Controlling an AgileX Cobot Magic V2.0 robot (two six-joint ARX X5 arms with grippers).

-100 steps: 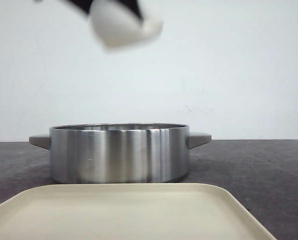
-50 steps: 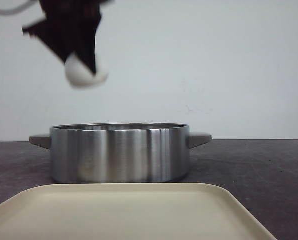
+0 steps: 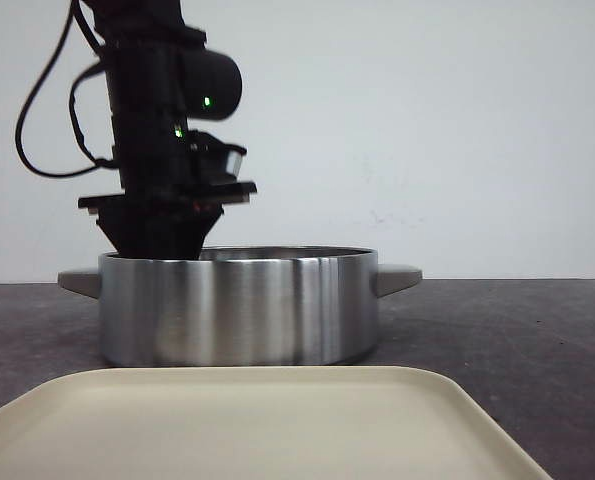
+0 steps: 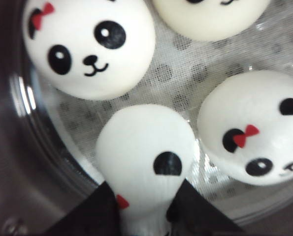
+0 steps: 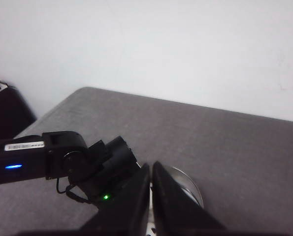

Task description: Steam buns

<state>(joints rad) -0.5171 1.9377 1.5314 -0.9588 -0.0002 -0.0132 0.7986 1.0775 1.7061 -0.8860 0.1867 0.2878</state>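
My left gripper (image 4: 145,189) is shut on a white panda-faced bun (image 4: 144,157), squeezing its lower part between the black fingers. The bun hangs low inside the steel pot (image 3: 237,305), over a perforated white liner (image 4: 180,83). Three more buns lie on that liner: one with a full face (image 4: 89,44), one with a red bow (image 4: 254,125), and one cut off by the frame edge (image 4: 210,17). In the front view the left arm (image 3: 162,150) reaches down behind the pot's wall, which hides the fingers. My right gripper (image 5: 151,169) is shut on nothing, high above the table.
A cream tray (image 3: 257,420) lies in front of the pot, nearest the camera. The pot has grey handles on both sides (image 3: 397,278). The right wrist view looks down on the left arm (image 5: 62,157) and part of the pot's rim (image 5: 190,184).
The left arm has come down from high above with the bun and to the left. The bun is now inside the pot, below its rim.
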